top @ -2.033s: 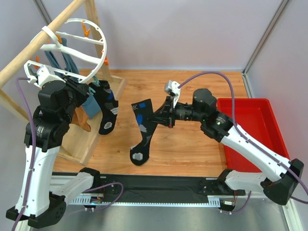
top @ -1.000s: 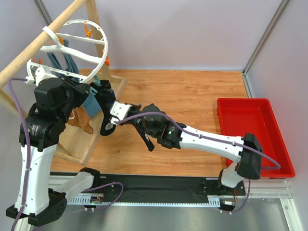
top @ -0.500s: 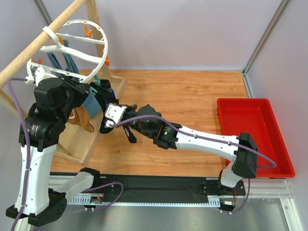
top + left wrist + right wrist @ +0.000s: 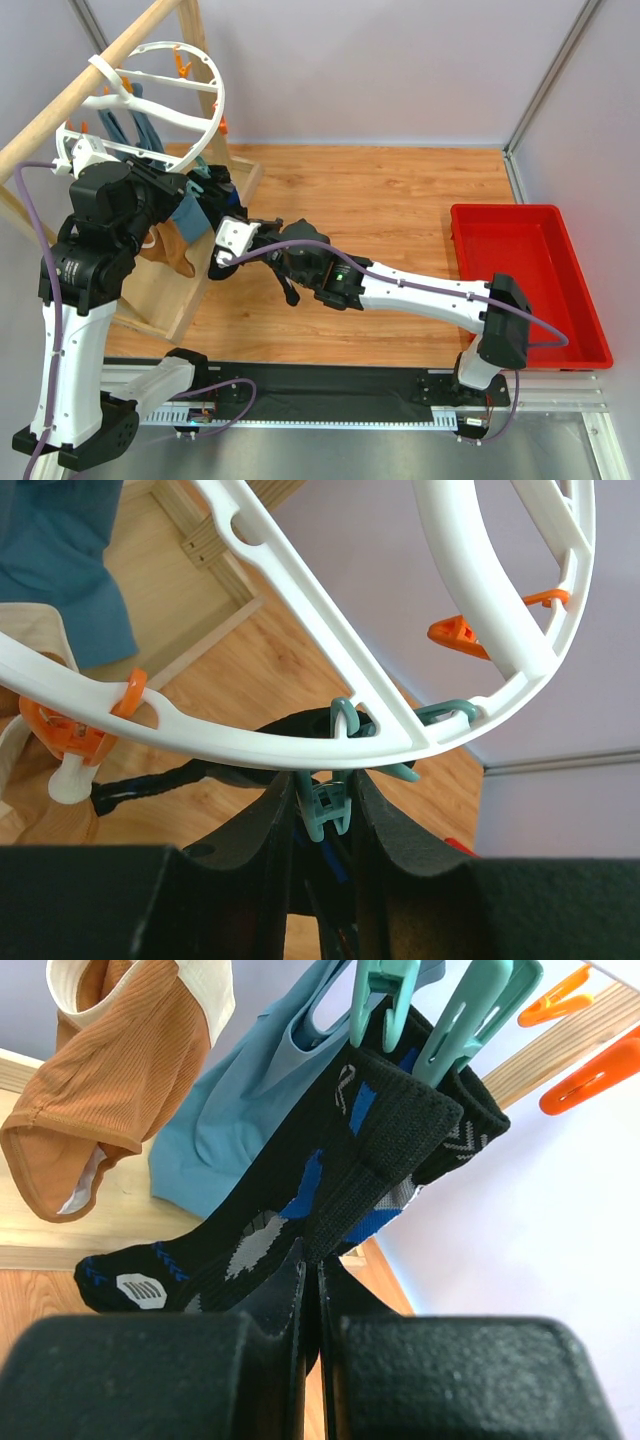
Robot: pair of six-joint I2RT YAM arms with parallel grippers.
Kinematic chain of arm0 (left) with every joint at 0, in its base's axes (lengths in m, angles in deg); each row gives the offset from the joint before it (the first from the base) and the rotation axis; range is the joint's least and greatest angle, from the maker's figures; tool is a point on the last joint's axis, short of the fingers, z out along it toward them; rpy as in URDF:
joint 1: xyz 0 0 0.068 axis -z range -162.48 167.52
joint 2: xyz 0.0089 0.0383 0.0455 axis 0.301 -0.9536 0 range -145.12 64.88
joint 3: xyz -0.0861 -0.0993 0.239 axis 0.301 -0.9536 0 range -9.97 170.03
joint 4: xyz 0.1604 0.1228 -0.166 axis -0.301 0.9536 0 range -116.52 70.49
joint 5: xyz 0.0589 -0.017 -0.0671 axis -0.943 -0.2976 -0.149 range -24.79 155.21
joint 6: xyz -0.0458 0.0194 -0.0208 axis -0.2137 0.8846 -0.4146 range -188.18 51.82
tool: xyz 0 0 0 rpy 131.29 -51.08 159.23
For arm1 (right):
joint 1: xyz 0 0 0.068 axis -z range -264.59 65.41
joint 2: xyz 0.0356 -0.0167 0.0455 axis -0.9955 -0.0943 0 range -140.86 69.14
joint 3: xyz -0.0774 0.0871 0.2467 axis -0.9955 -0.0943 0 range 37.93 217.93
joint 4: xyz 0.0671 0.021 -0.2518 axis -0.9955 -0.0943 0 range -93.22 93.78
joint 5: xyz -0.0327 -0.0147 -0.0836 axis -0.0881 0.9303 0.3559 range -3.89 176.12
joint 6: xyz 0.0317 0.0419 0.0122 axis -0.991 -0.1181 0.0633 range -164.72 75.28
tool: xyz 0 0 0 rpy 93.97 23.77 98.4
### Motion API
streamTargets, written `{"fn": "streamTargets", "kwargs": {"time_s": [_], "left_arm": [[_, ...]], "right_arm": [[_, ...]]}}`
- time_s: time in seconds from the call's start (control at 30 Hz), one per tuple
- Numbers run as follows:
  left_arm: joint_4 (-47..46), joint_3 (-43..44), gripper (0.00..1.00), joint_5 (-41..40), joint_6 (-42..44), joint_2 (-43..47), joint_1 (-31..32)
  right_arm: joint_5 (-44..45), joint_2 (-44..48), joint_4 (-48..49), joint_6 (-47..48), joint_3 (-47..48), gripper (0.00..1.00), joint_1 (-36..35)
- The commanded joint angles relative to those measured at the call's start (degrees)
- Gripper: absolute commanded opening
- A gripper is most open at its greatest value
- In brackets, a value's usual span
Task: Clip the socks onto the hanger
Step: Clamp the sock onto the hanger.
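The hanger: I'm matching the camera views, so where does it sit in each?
Top external: hanger upper left, on the wooden pole.
Left wrist: its ring arcs across the frame.
Right wrist: its teal clips, top centre, and orange clips, top right.
Shared landmark: teal-blue sock.

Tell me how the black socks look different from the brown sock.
The black socks carry blue and grey marks; the brown sock is plain and ribbed, cream inside. The black socks hang stretched long under teal clips; the brown sock hangs bunched, its clip out of view. All hang beside a blue sock.
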Motion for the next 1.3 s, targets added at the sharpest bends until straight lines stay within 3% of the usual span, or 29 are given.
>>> {"fn": "streamTargets", "kwargs": {"time_s": [0.0,1.13,1.17,1.23,1.27], "left_arm": [[2.7,1.2,0.00,4.3,-0.4,0.3,0.0],[2.6,-0.5,0.00,3.2,-1.8,2.0,0.0],[2.3,-1.0,0.04,2.4,-2.0,2.4,0.0],[1.4,-2.8,0.29,1.8,-2.8,3.9,0.0],[1.0,-3.3,0.33,1.7,-2.8,4.2,0.0]], "right_arm": [[0.2,-0.2,2.5,0.2,2.6,0.00,-0.4],[-1.5,-3.1,-1.2,0.4,9.7,0.00,-1.9],[-1.6,-3.2,-1.0,0.3,9.7,0.00,-1.9],[-1.6,-3.2,-1.1,0.2,9.7,0.01,-1.9],[-2.0,-3.1,-1.0,0.2,9.7,0.01,-1.9]]}}
